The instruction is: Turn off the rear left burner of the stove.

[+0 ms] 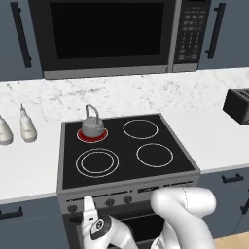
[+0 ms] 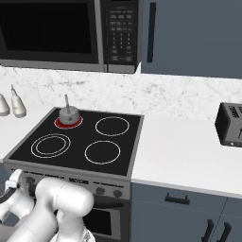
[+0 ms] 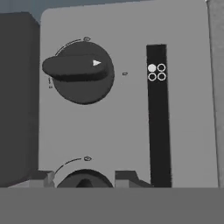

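Stove (image 1: 160, 172): black glass top set into the white surface (image 1: 29, 165), steel knob panel along its front edge.
Rear left burner (image 1: 85, 137): glows red at 10 o'clock on the cooktop, so judged on; the grey kettle (image 1: 92, 125) sits on it.
Arm: reaches low to the panel's left end, presumably to address the knobs there.
Knob (image 3: 78, 72): hand view alone shows its pointer at zero, with a four-dot burner diagram (image 3: 156, 72) at 3 o'clock.
End effector (image 3: 84, 178): fingertips apart, flanking a second knob (image 3: 83, 179).
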Tool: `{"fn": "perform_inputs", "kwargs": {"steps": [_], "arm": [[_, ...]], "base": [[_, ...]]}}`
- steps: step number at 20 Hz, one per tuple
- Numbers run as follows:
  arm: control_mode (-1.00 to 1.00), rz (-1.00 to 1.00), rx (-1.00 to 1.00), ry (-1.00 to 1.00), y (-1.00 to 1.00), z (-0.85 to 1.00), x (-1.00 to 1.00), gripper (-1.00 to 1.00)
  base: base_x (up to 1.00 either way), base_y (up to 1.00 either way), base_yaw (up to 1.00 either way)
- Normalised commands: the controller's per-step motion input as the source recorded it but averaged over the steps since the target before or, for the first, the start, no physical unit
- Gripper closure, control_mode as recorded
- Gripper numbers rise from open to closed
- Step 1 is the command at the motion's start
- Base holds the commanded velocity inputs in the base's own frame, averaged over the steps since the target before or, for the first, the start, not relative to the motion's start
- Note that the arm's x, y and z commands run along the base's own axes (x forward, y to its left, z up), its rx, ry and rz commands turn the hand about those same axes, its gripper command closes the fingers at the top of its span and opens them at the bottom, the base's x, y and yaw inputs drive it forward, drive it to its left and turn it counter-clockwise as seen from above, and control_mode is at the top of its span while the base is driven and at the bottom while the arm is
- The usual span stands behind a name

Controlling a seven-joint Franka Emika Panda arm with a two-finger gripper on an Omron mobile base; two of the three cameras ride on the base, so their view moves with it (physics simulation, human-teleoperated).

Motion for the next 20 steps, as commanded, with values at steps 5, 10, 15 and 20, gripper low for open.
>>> {"fn": "perform_inputs", "kwargs": {"steps": [5, 10, 15, 20], "arm": [[-1.00, -0.17, 0.87, 0.01, -0.38, 0.72, -0.01, 1.00], [-1.00, -0.19, 0.97, 0.00, -0.37, 0.72, 0.00, 1.00], [-1.00, -0.20, 1.00, 0.00, -0.37, 0.66, 0.00, 1.00], [-1.00, -0.21, 0.99, 0.00, -0.32, 0.68, 0.00, 1.00]], "base": [[0.00, 0.00, 0.00], [0.00, 0.00, 0.00], [0.00, 0.00, 0.00], [0.00, 0.00, 0.00]]}}
